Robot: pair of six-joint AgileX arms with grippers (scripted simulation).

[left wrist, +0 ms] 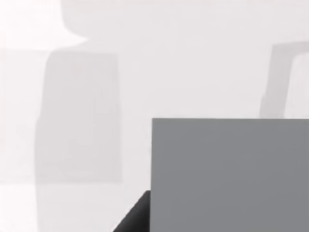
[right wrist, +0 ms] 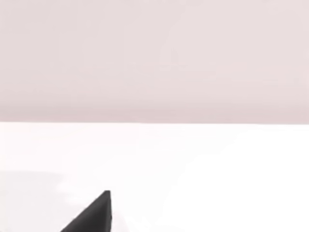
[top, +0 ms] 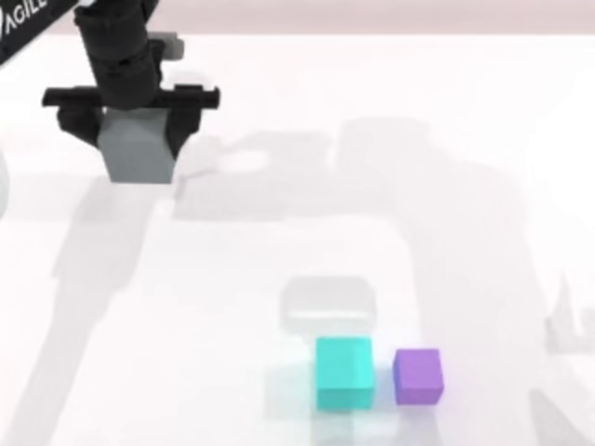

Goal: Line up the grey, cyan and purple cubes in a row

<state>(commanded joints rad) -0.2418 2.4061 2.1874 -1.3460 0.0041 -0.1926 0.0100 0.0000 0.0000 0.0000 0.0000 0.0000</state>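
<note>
Left gripper (top: 137, 139), at the upper left of the top view, is clenched on the large matte mid-grey cube (top: 139, 153), its dark fingers (top: 76, 119) pressing the cube's two opposite sides. The left wrist view confirms the hold: the cube's flat grey face (left wrist: 231, 175) fills the lower right of that picture, with a dark finger edge just beside it.

The medium bright cyan cube (top: 344, 373) and the small light purple cube (top: 417, 375) sit at the lower centre of the top view, just beside each other with a narrow gap, cyan to the left.

To do this step well, I judge the grey cube should be carried to the open spot left of the cyan one, kept square to that pair, and lowered with a similar gap so it does not knock the cyan cube. Let go only once it rests flat on the white table (top: 186, 316).

The right arm is out of the top view; its wrist view shows only bare table and a dark finger tip, so its grip cannot be told.
</note>
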